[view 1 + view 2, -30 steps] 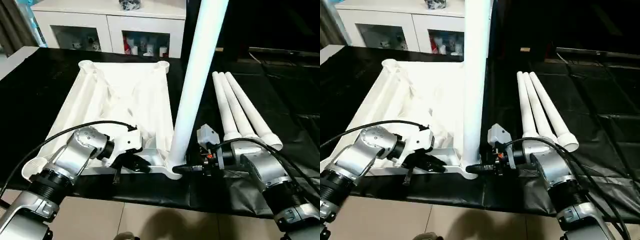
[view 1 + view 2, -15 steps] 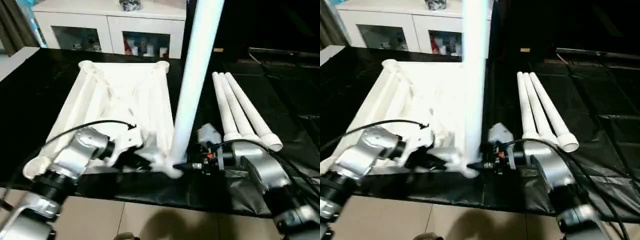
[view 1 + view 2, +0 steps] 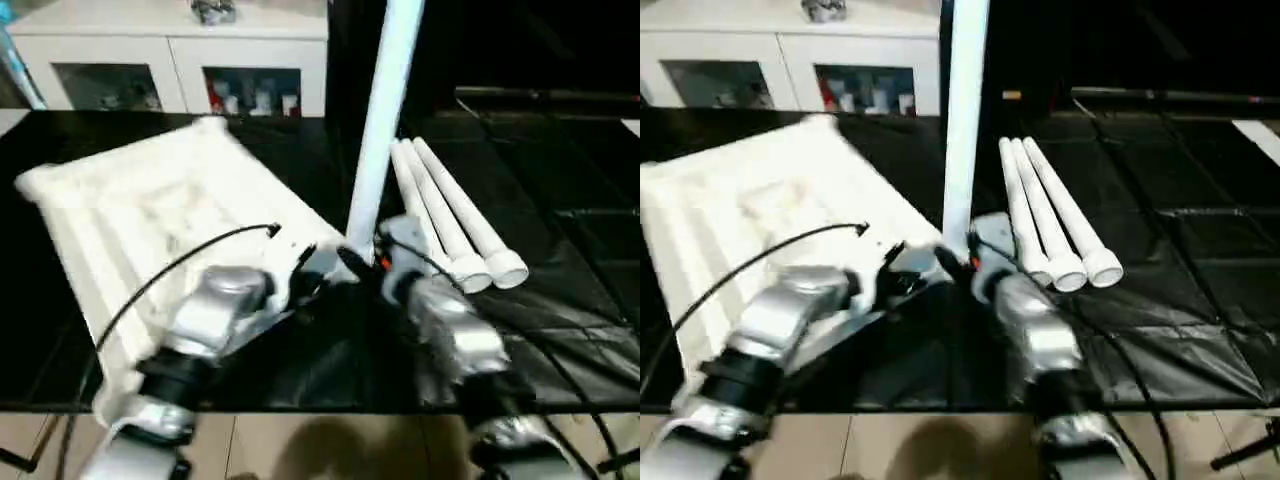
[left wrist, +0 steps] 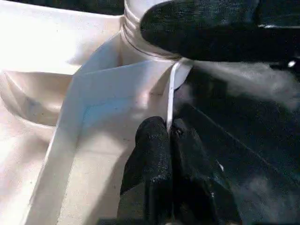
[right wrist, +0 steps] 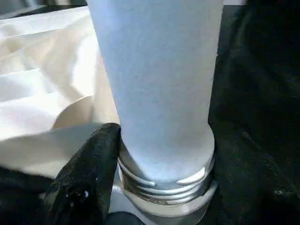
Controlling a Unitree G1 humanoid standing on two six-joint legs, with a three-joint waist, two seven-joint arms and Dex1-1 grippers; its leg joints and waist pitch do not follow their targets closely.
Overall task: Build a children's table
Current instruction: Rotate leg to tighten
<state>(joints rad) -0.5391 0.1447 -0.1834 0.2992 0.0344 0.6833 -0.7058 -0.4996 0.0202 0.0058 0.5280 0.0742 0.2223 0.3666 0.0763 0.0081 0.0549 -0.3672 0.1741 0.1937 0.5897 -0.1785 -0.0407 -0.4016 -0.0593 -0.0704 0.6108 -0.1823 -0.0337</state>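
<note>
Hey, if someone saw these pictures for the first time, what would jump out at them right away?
First, the tall white leg standing upright at the near corner of the upturned white tabletop on the black cover. The right gripper is clamped around its threaded base, and the left gripper pinches the tabletop's thin rim right beside that corner. Three more legs lie side by side to the right.

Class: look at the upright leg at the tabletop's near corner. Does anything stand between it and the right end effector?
Nothing visible does: the right end effector is already around the upright leg at its threaded base, in the tabletop corner socket.
</note>
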